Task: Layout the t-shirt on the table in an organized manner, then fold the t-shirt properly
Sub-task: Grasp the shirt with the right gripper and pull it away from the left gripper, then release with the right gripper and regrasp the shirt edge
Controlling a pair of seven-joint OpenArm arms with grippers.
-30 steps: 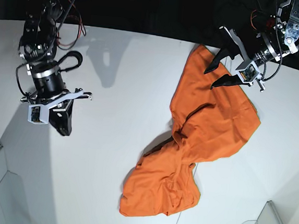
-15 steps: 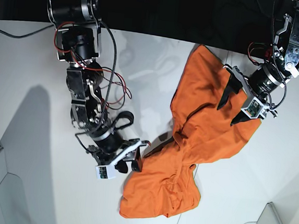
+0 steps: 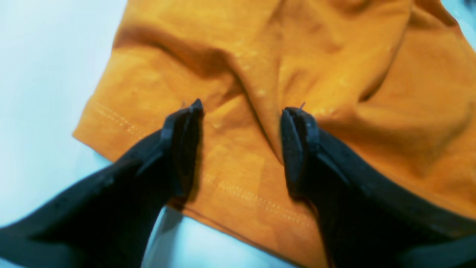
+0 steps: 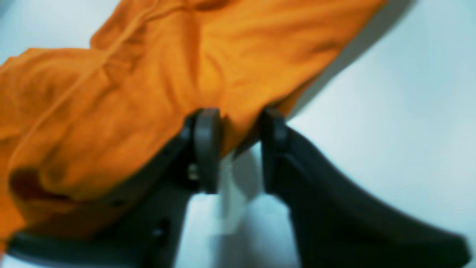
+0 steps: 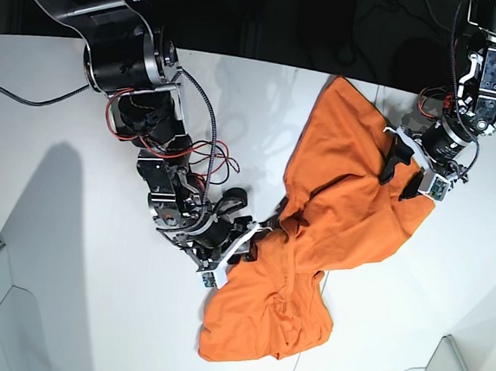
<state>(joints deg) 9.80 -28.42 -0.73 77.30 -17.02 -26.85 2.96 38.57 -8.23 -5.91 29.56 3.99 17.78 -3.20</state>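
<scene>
I see the t-shirt (image 5: 332,219), soft orange knit, twisted on the matte white bench (image 5: 57,178). Left claw (image 3: 241,119) spread over a stitched hem. Right claw (image 4: 238,126) straddles a cloth edge; grip unclear.

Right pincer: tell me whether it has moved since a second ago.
Yes. The right pincer crossed the bare table rightward in the base view, reaching the t-shirt edge.

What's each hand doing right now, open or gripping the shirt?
Left hand: open, jaws straddling a fold near the hem of the t-shirt, nothing gripped.
Right hand: jaws partly apart around the t-shirt's edge; grip cannot be told.
</scene>
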